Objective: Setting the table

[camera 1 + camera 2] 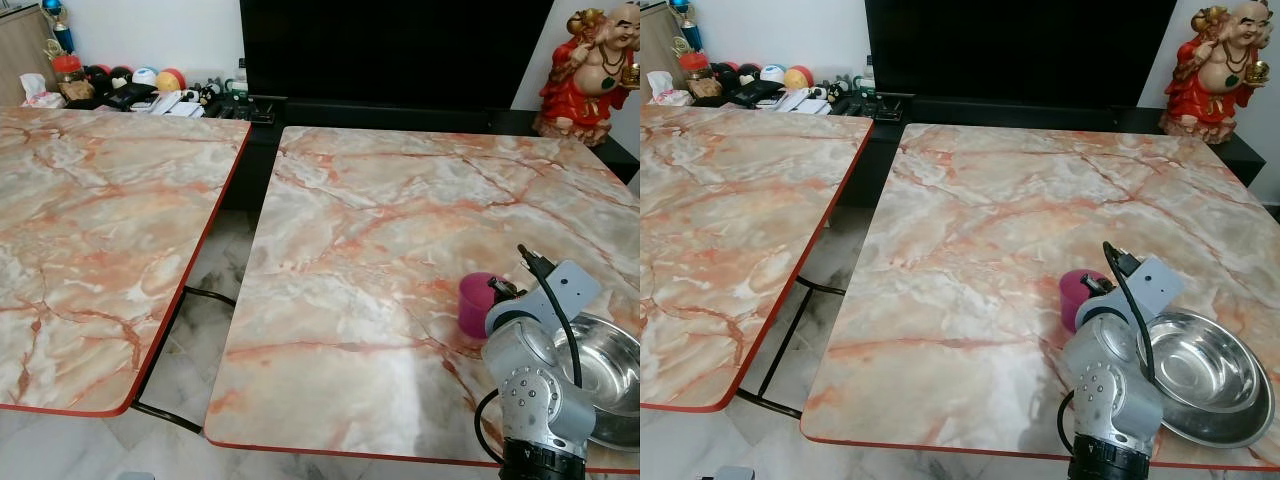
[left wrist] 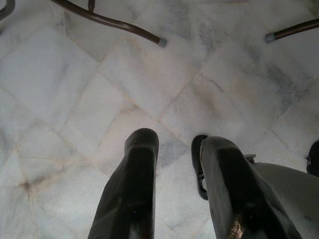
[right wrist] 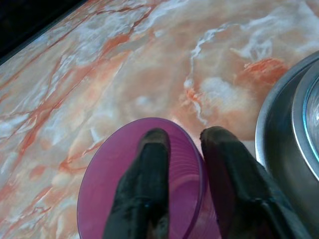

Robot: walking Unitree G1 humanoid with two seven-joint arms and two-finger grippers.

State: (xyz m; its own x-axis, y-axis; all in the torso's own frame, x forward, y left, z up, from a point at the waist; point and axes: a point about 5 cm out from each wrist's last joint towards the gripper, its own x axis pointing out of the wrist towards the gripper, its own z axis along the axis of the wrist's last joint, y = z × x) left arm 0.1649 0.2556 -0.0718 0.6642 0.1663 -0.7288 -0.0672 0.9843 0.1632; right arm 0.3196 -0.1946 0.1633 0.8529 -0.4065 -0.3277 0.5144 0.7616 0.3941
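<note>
A purple cup stands on the right marble-patterned table, close to its near right corner. Just right of it sits a steel bowl. My right arm reaches over that corner, and its fingers show in the head views. In the right wrist view my right gripper is shut on the purple cup's rim, one finger inside and one outside, with the steel bowl beside it. My left gripper hangs open above the pale tiled floor.
A second marble-patterned table stands to the left, with a floor gap and black leg bars between the two. Behind are a dark TV unit, a red statue and shelf clutter.
</note>
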